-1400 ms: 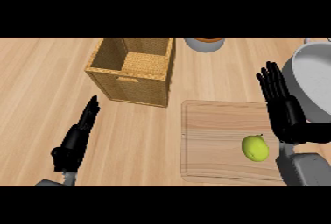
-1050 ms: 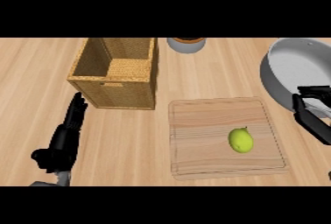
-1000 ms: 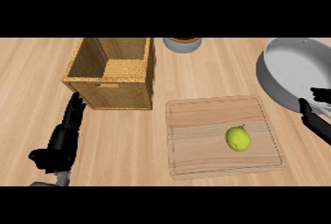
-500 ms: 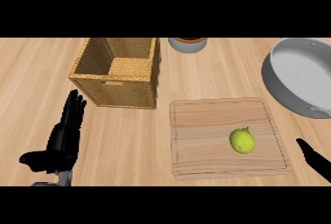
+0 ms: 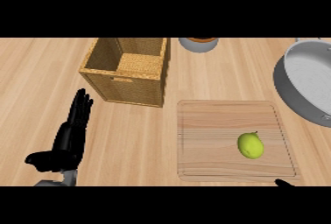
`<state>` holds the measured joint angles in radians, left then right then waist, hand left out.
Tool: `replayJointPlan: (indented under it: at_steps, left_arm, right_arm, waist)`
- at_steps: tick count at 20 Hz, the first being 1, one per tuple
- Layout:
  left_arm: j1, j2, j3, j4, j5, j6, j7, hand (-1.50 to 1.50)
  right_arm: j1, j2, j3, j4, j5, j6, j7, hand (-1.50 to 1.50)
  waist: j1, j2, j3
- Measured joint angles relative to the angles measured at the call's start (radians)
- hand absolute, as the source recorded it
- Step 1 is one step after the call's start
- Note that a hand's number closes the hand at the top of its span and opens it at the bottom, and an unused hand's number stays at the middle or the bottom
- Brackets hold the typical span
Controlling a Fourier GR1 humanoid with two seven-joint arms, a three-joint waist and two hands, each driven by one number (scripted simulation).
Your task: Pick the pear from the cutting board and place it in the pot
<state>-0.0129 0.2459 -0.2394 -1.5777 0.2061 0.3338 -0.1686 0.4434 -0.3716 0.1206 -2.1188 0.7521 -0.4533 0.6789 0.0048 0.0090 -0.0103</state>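
Pear on cutting board, pot behind-right, basket behind-left, left hand far left.

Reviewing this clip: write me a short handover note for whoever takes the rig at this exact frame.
Left hand: open, fingers up, resting over the counter at the view's left.
Right hand: only a dark tip at the lower edge, at the cutting board's lower-right corner; its state cannot be told.
Pear: lies on the board, untouched.
Pot: at the right edge, nothing visible inside.
Done: nothing yet. Left: grasp the pear, carry it to the pot, release.
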Motion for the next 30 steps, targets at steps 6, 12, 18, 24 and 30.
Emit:
replayJointPlan:
  at_steps: [6,12,18,24,30]
  left_arm:
    - [-0.021,-0.005,-0.009,-0.005,-0.005,-0.008,0.014,0.0]
    - [-0.033,-0.026,-0.01,0.021,-0.018,-0.004,0.011,0.0]
    - [-0.026,-0.02,0.006,0.004,-0.012,-0.013,0.025,0.0]
    - [-0.009,-0.01,0.026,-0.005,-0.012,-0.029,0.027,0.0]
    - [0.005,-0.038,0.02,-0.019,-0.035,-0.018,0.033,0.0]
  right_arm:
    - [-0.099,0.014,0.086,-0.048,0.06,0.286,0.34,-1.5]
    - [-0.332,0.11,0.123,0.027,0.091,0.436,0.477,-1.5]
    - [-0.394,0.202,0.131,0.149,0.115,0.504,0.502,-1.5]
    - [-0.437,0.267,0.078,0.226,0.103,0.552,0.489,-1.5]
    - [-0.442,0.313,0.052,0.287,0.139,0.569,0.458,-1.5]
  waist:
    - [0.027,0.002,0.003]
    - [0.022,-0.002,0.007]
    - [0.014,-0.006,0.008]
    - [0.005,-0.008,0.01]
    - [-0.001,-0.009,0.01]
